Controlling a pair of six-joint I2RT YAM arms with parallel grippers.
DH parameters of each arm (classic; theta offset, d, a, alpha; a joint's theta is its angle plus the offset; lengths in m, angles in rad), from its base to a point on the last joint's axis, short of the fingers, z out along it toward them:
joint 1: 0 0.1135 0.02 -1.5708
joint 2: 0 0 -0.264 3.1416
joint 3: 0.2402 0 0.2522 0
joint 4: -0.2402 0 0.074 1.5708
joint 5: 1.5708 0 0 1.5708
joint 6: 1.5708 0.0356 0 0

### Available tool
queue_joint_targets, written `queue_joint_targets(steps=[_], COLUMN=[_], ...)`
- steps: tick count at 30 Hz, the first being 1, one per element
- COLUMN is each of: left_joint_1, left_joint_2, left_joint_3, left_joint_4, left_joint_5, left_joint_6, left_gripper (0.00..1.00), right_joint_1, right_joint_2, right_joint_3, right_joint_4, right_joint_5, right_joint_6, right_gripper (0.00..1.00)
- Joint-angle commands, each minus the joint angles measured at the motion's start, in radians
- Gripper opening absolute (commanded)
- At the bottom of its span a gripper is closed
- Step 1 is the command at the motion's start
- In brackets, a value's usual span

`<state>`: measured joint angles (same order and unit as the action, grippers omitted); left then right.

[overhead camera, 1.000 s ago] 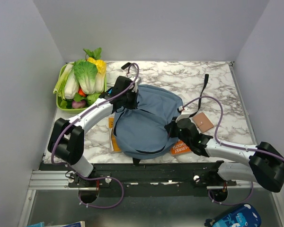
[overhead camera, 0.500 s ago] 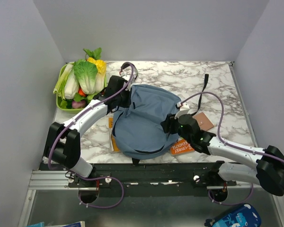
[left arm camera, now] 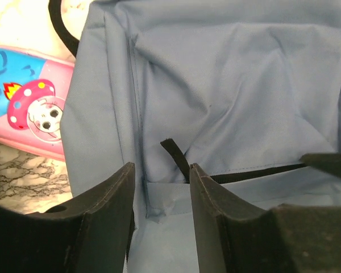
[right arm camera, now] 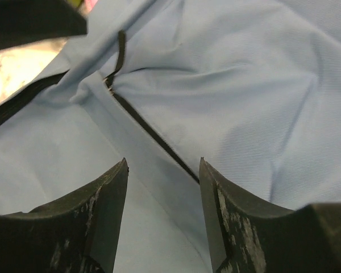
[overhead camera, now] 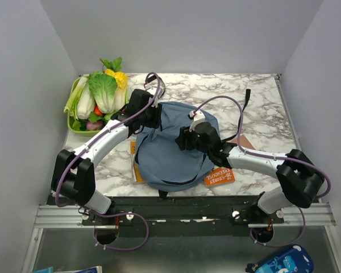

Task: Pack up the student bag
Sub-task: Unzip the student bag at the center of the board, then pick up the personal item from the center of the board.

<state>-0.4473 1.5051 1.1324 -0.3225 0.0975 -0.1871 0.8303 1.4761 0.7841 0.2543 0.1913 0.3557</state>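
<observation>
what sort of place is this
Probably a robot lab test cell: left arm and right arm bolted to a rail, plain grey walls boxing in the marble-look table, and props like the student bag and a tray of vegetables.

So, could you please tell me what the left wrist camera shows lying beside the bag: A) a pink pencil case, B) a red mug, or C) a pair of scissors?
A: a pink pencil case with a cartoon print lies just left of the student bag in that view.

A green basket [overhead camera: 74,127] of vegetables [overhead camera: 104,91] sits at the marble table's [overhead camera: 216,91] far-left corner.
</observation>
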Motion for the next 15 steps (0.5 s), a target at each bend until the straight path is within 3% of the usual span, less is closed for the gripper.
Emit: queue_joint_targets(steps=[1, 8, 15], left_joint_1=[-0.016, -0.129, -0.151], left_joint_2=[-0.023, 0.050, 0.155], left_joint_3=[0.084, 0.119, 0.112], left_joint_4=[0.019, 0.066, 0.082], left_joint_5=[0.042, 0.189, 0.287], left_joint_6=[-0.014, 0.061, 0.126], left_gripper=[0.52, 0.52, 0.49], right_joint_1=[0.004, 0.013, 0.027], right_joint_2=[0.004, -0.043, -0.071], right_joint_3=[-0.020, -0.077, -0.164], right_joint_4=[0.092, 0.095, 0.125], right_joint_5=[-0.160, -0.234, -0.224], right_joint_6=[-0.027, -0.003, 0.045], right_gripper=[0.60, 0.52, 0.47])
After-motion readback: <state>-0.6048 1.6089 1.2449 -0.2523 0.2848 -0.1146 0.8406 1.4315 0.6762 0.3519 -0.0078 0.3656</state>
